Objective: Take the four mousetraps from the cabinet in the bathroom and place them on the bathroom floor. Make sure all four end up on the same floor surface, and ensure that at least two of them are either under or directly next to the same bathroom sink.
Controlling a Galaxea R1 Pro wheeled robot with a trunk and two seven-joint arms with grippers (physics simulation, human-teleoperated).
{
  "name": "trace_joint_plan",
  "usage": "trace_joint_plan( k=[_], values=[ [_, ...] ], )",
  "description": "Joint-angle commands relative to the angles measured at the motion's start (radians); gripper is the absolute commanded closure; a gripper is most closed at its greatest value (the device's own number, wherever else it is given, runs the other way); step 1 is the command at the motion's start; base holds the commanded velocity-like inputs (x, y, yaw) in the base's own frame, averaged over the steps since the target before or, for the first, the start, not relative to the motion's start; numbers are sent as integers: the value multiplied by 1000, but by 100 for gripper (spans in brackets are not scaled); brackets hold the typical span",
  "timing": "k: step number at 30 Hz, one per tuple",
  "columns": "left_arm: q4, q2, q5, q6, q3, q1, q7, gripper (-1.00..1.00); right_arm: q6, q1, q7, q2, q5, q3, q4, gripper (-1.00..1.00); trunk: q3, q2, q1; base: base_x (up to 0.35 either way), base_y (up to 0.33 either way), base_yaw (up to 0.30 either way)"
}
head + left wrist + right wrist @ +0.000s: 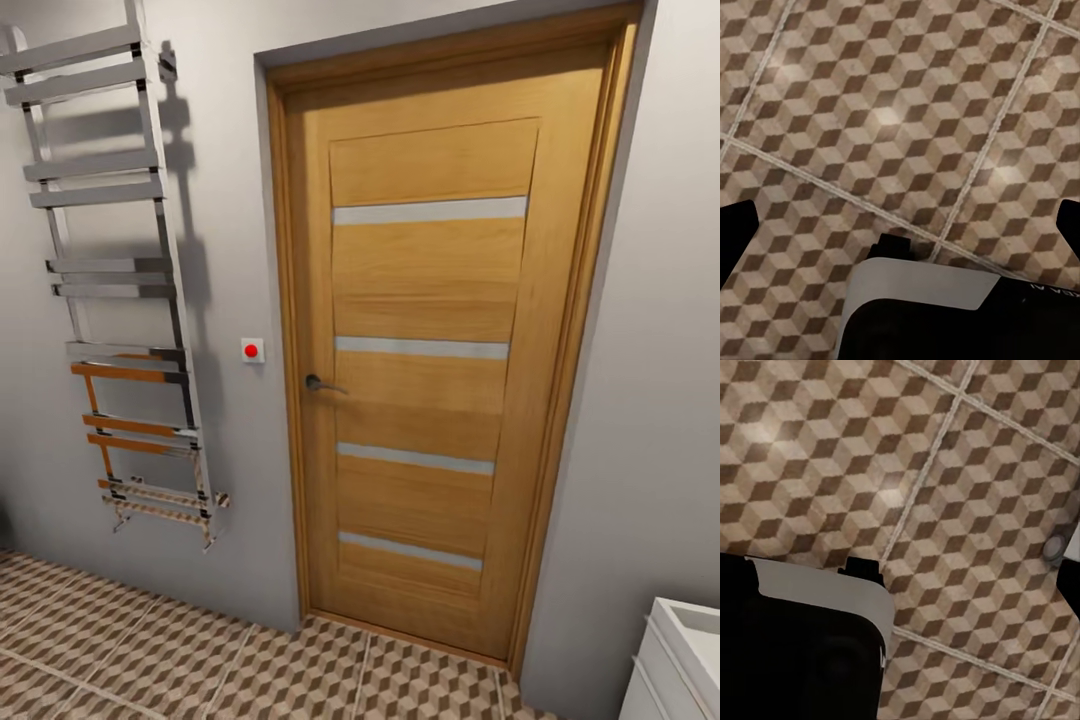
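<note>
My own fingers are hard to make out. In the left wrist view two dark shapes sit at opposite edges of the frame over the bathroom floor; they may be the tips of my left gripper, spread wide with nothing between them, but they are cut off and I cannot tell for sure. In the right wrist view only one dark sliver shows at the frame edge near a small round grey knob, so I cannot tell how the fingers of my right gripper stand. A dark body with a pale grey rim, part of my own base or trunk, covers a large corner of each wrist view and hides the tiles beneath it.

Of the task's things, the cube-patterned tiles with pale grout lines lie below both wrists and run along the foot of the wall in the head view. At the lower right corner of the head view a white vanity unit is cut off by the frame, with just a corner of the bathroom sink on top.

Straight ahead stands a closed oak-coloured door with four pale horizontal strips and a dark lever handle. Beside its frame on the grey wall is a small white switch with a red dot. Further left hangs a chrome ladder towel rail, its top cut off by the frame and its lower bars reflecting orange and tile pattern.
</note>
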Motion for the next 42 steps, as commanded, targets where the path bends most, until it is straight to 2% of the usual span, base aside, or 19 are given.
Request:
trace_joint_plan(
  k=[1,10,23,29,33,34,42],
  values=[
    [0,0,7,-3,-9,-1,3,-100,-5,-1,-4,0,10,1,3,-100,-2,-1,0,0,0,37],
    [0,0,7,-3,-9,-1,4,-100,-10,-1,4,1,16,1,3,-100,-2,-1,0,0,0,64],
    [0,0,7,-3,-9,-1,4,-100,-5,-1,6,1,23,2,3,-100,-3,-1,0,0,0,247],
    [0,0,7,-3,-9,-1,4,-100,-4,-1,5,1,44,3,3,-100,-7,-1,0,0,0,289],
    [0,0,7,-3,-9,-1,4,-100,-3,-1,2,2,70,3,3,-100,-10,-1,0,0,0,280],
    [0,0,7,-3,-9,-1,4,-100,-2,-1,-1,2,87,2,3,-100,-11,-1,0,0,0,271],
    [0,0,7,-3,-9,-1,4,-100,-2,-1,-6,2,98,1,3,-100,-19,-1,0,0,0,251]
  ],
)
